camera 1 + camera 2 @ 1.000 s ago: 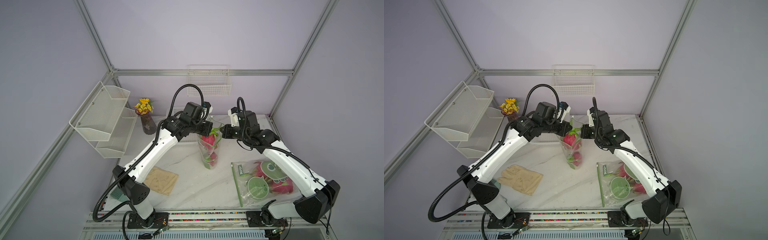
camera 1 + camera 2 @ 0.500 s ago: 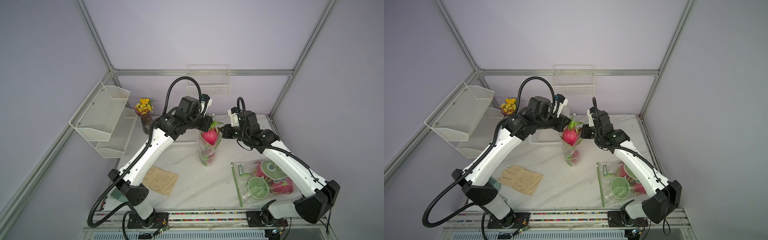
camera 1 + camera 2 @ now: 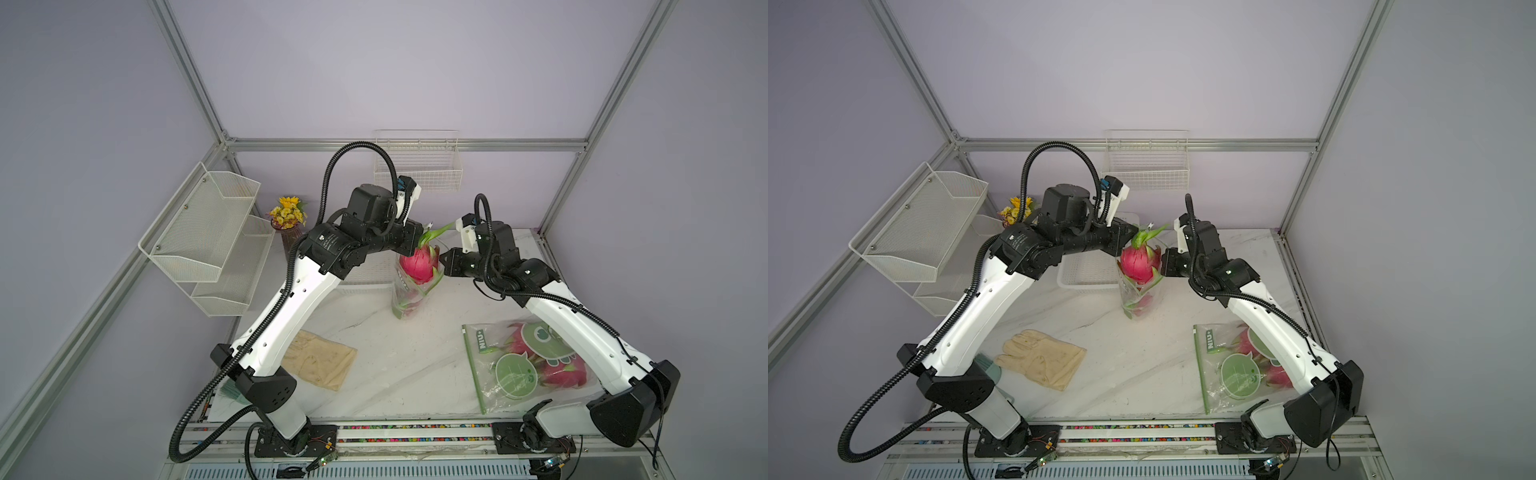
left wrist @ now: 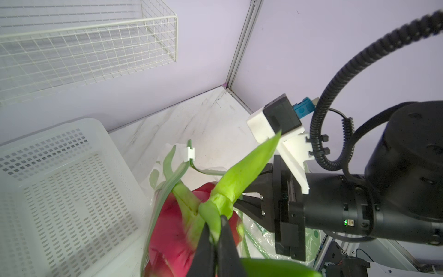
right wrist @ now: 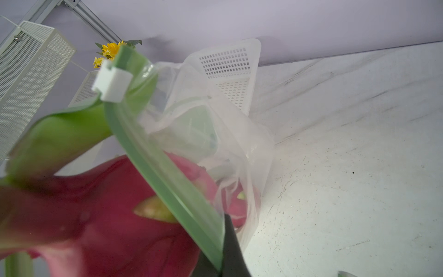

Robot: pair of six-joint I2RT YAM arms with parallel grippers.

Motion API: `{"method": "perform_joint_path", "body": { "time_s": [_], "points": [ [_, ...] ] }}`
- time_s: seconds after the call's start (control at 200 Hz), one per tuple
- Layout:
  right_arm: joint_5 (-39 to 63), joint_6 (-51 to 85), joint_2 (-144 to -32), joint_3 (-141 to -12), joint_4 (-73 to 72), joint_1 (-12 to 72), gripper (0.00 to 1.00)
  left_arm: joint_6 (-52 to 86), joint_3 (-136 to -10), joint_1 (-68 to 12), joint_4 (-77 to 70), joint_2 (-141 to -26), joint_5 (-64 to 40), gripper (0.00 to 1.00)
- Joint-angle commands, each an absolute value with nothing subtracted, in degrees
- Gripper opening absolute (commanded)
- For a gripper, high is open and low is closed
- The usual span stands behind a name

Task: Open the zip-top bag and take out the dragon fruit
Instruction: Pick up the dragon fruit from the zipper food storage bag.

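**Fruit half out of bag**

Front right lies a second bag (image 3: 515, 374) (more pink fruit inside). Mid-table, the dragon fruit (image 3: 417, 264) pokes from the upright zip-top bag (image 3: 405, 300): left gripper (image 4: 215, 231) pinching its green scale, right gripper (image 5: 221, 242) clamped on the bag's zip rim.

I'm watching the marble table (image 3: 395, 374) carrying a tan glove (image 3: 320, 361) near left, a printed zip-top bag (image 3: 515, 374) near right, a white basket (image 3: 1088, 270) far back.
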State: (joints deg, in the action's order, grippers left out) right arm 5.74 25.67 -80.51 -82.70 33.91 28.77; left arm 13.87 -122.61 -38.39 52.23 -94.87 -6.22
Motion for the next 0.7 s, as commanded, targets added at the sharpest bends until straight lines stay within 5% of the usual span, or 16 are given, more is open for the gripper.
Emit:
{"method": "perform_joint_path", "body": {
  "time_s": [0.0, 0.695],
  "points": [
    [4.84, 26.28, -81.17, -83.31, 33.31, 29.09, 0.00, 12.48, -126.46, -38.58, 47.04, -90.31, -4.43, 0.00],
    [4.86, 27.66, -80.38, -79.84, 29.72, 29.09, 0.00, 17.07, -126.24, -38.23, 35.29, -88.60, -12.96, 0.00]
  ]
}}
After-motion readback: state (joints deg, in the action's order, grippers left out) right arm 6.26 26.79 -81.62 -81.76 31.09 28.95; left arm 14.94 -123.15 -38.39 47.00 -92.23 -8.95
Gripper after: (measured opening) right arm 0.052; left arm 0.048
